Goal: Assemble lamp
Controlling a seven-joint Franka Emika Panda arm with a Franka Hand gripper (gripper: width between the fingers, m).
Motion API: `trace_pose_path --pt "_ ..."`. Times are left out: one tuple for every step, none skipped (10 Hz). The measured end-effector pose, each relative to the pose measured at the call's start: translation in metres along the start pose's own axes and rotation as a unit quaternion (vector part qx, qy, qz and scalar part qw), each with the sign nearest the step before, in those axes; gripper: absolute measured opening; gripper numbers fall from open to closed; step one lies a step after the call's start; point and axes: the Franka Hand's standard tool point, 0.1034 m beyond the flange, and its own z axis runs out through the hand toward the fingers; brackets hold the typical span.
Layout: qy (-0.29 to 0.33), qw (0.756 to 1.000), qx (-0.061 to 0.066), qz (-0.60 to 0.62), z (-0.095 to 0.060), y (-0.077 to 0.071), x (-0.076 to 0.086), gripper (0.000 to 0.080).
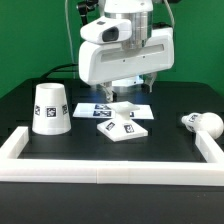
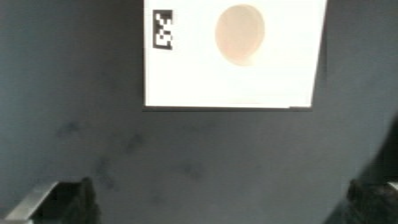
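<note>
The square lamp base (image 1: 127,126) with a narrow neck lies at the table's middle, tags facing up. The tapered shade (image 1: 50,108) stands on its wide end at the exterior view's left. The round bulb (image 1: 200,123) lies on its side at the exterior view's right. My gripper (image 1: 130,93) hangs open and empty a little above the table, just behind the base. In the wrist view the base (image 2: 237,55) shows as a white square with a round socket hole and one tag. It lies ahead of my gripper (image 2: 217,205) with bare table between the fingertips (image 2: 63,200).
The marker board (image 1: 113,106) lies flat under my gripper, partly behind the base. A white rail-like frame (image 1: 110,152) runs along the table's front and up both sides. A green wall stands behind.
</note>
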Motion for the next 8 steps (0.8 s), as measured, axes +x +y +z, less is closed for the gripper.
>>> trace_pose_path --pt "0.000 1.000 0.000 0.000 0.000 0.000 0.000 0.0700" --pt "-0.001 1.000 0.000 0.000 0.001 0.000 -0.001 0.0700" --pt "0.011 1.000 -0.008 -0.001 0.003 0.001 -0.003 0.0700" --pt "0.030 0.999 -0.024 -0.003 0.011 -0.005 -0.014 0.0700" --pt "0.036 0.999 -0.031 -0.008 0.016 -0.012 -0.022 0.0700" --pt "0.040 0.999 -0.034 -0.006 0.020 -0.013 -0.028 0.0700" --pt "0.040 0.999 -0.035 -0.006 0.023 -0.013 -0.032 0.0700" --pt "0.037 0.999 -0.033 -0.008 0.027 -0.014 -0.036 0.0700"
